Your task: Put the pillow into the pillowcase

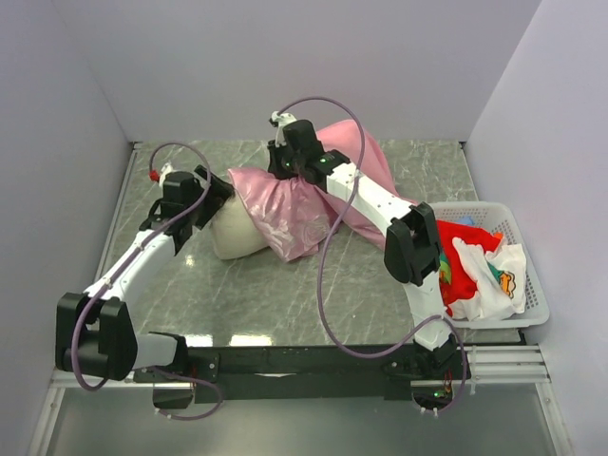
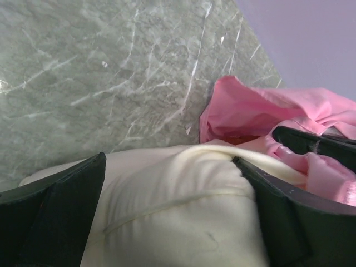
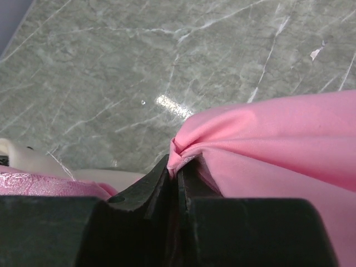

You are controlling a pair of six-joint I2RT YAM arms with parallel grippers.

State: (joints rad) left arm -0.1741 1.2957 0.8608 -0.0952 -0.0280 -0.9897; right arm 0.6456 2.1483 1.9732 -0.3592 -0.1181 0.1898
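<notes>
The cream pillow (image 1: 237, 236) lies left of the table's middle, its right end inside the mouth of the pink pillowcase (image 1: 296, 214). My left gripper (image 1: 217, 195) is open wide. Its two dark fingers straddle the pillow's bare end (image 2: 178, 211), which bulges between them and touches both. My right gripper (image 1: 290, 171) sits at the far rim of the pillowcase. Its jaws are nearly together and pinch a bunched fold of the pink fabric (image 3: 183, 142) at their tips. In the right wrist view a strip of pillow (image 3: 33, 158) shows at the lower left.
A white basket (image 1: 534, 271) at the right edge holds a red cloth (image 1: 454, 268) and a white printed cloth (image 1: 496, 275). The grey marble table (image 1: 285, 294) is walled on three sides. The rest of the pillowcase trails back right towards the far wall.
</notes>
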